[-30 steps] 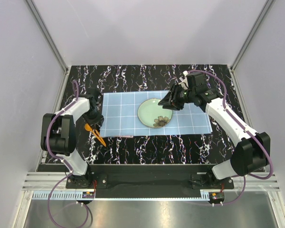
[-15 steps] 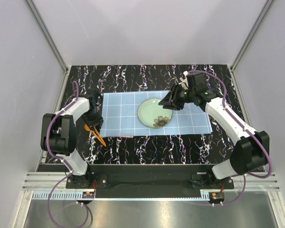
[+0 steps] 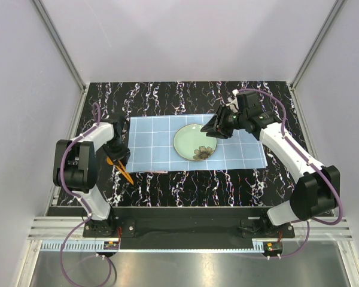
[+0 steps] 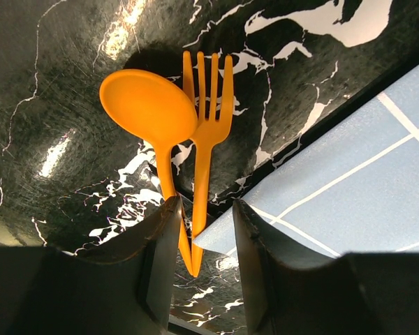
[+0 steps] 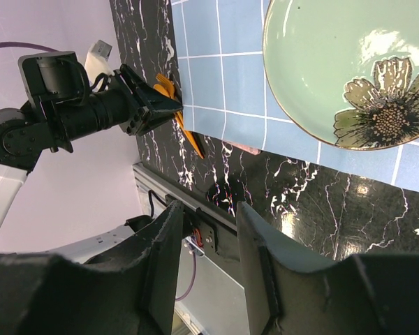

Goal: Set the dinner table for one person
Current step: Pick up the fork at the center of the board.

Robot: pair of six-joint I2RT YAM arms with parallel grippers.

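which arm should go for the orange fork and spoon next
Left. The left pincer hangs open over the handles of the orange fork and spoon, beside the placemat. The right pincer is far across, by the plate.

The spoon handle partly vanishes behind the left fingers. Beyond the right fingers, the plate is cut off.

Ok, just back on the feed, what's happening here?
The left pincer is down at the dinner table, open, straddling the handles of an orange spoon and fork lying beside the left edge of the blue placemat. The right pincer hovers open and empty by the green plate, which sits on the placemat.
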